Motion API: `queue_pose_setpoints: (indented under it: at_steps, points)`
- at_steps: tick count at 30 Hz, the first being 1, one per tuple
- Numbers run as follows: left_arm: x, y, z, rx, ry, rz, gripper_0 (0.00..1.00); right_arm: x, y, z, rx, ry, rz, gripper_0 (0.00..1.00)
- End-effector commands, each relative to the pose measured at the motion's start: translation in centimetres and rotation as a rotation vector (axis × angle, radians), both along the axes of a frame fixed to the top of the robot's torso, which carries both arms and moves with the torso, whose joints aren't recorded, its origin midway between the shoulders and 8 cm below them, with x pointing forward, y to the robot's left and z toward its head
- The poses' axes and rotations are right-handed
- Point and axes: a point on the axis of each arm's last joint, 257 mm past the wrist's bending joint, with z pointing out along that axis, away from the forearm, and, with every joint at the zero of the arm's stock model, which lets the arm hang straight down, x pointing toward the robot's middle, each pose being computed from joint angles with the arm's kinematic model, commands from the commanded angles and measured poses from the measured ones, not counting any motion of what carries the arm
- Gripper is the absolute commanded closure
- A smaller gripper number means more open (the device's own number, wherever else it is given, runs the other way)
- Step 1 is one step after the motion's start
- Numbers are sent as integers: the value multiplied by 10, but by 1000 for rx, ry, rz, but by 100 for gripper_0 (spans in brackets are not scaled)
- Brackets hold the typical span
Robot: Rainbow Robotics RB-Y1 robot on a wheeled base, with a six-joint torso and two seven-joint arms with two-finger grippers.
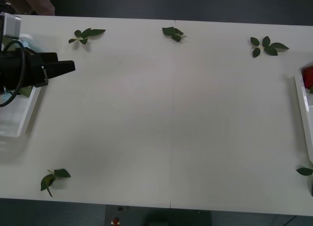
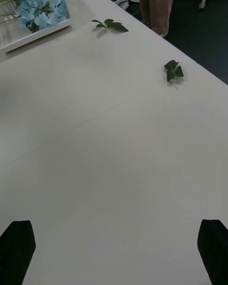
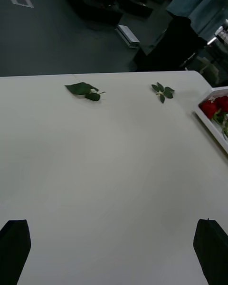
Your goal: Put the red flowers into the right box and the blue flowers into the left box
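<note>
Left gripper (image 1: 68, 67) is over the inner rim of the left box (image 1: 25, 119), pointing toward table (image 1: 166, 123) centre, fingers (image 3: 14, 247) spread wide, holding nothing. Right gripper (image 2: 114, 254) also has its fingers (image 2: 16, 249) wide apart and empty, hovering above bare tabletop well away from the left box. Blue flowers (image 2: 40, 9) lie inside the left box, bunched in one corner. Red flowers (image 3: 213, 108) are in the right box (image 1: 303, 113), at the table's edge opposite the left box. Loose leaf sprigs (image 1: 87, 35) are scattered along the table's far edge, one (image 1: 53, 178) just past the left box at the near edge.
</note>
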Motion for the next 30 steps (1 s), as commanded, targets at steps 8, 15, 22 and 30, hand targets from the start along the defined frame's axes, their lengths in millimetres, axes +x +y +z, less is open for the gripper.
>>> queue_pose_setpoints:
  at_steps: [8, 15, 22, 30]
  points:
    - [-10, -82, 32, 69, -209, -213, 0, 2, 3, 16, -20, -40, 11, 0]
    - [-25, -105, 27, 76, -239, -297, 0, 2, 3, 16, -20, -40, 11, 0]
    - [-38, -126, 21, 69, -240, -366, 0, 2, 3, 16, -20, -40, 11, 0]
    - [-50, -142, 21, 68, -255, -419, 0, 2, 3, 16, -20, -40, 11, 0]
